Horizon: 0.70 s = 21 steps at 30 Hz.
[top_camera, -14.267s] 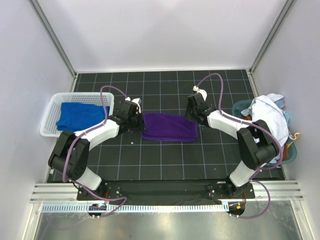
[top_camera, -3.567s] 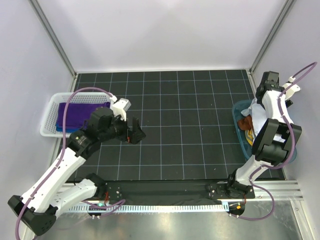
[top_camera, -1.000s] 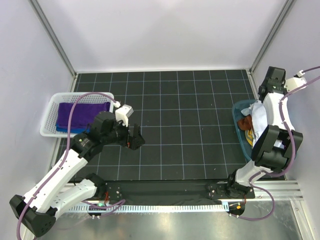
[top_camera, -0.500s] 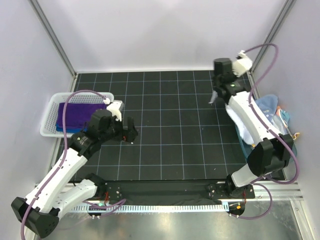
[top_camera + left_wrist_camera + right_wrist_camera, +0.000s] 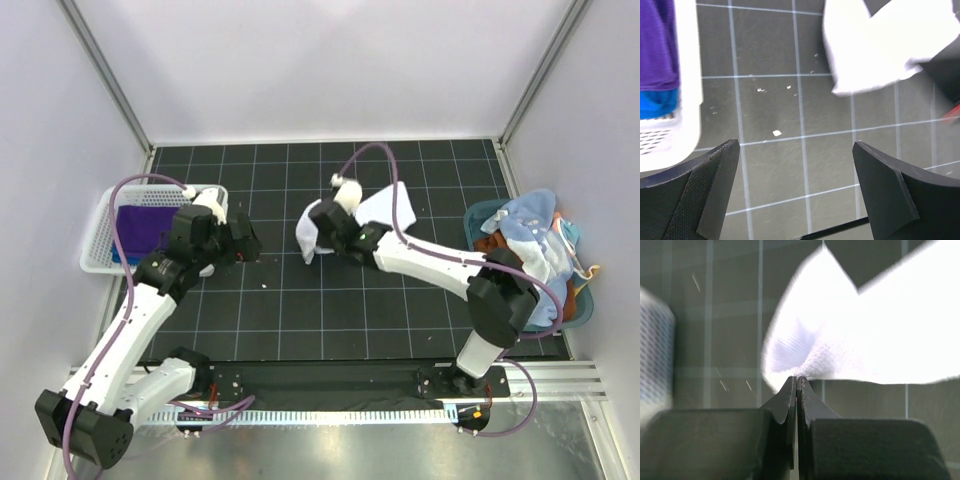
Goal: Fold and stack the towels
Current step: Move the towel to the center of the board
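Note:
The white towel [image 5: 388, 206] hangs over the middle of the black grid mat, pinched at one edge by my right gripper [image 5: 322, 238]. In the right wrist view that gripper [image 5: 796, 382] is shut on the white towel [image 5: 865, 335], which billows above the jaws. My left gripper [image 5: 243, 246] hovers open and holds nothing, between the towel and the white basket [image 5: 98, 225]. The left wrist view shows its fingers [image 5: 715, 190] spread wide over bare mat, the white towel [image 5: 875, 50] ahead of them. The purple towel [image 5: 140, 222] lies folded in the basket on the blue towel [image 5: 657, 102].
A blue bin [image 5: 478, 212] at the right edge holds a heap of light cloths [image 5: 530, 235]. The basket's rim [image 5: 687, 75] is close to my left fingers. White walls and metal posts enclose the mat.
My right arm has swung from the far right corner to the middle of the mat, carrying the white towel with it. My left gripper has drawn back a little toward the basket.

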Each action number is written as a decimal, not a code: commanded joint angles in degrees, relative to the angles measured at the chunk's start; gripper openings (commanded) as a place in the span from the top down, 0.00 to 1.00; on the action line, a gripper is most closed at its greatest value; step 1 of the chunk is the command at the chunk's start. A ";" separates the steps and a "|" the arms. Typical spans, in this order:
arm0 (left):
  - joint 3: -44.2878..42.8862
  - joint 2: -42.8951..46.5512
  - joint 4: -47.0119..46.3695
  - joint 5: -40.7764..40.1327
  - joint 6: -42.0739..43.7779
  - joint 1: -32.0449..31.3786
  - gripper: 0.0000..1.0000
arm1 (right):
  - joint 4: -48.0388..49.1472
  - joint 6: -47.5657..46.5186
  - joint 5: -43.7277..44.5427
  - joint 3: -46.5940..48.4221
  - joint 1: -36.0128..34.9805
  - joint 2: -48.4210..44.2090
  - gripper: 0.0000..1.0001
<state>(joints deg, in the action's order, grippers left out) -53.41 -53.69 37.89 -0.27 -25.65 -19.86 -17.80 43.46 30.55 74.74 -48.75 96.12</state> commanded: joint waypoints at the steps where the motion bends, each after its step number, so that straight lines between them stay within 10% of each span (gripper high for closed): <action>1: 2.51 -0.53 -5.71 2.46 -5.54 0.17 0.00 | 2.69 1.53 -4.52 -7.31 -3.45 -2.86 0.99; 16: -0.90 -22.93 -22.85 -0.78 -12.06 -10.46 0.00 | -14.53 18.32 1.36 -37.83 -21.30 -38.27 0.99; 21: -12.14 -35.24 -23.74 3.25 -7.67 -11.43 0.00 | -20.07 18.76 7.05 -34.85 -20.77 -36.97 0.65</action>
<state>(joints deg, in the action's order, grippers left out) -58.85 -85.03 19.53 1.30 -36.14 -31.14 -32.67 59.90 30.94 37.36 -69.67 58.06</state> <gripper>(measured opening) 0.995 0.296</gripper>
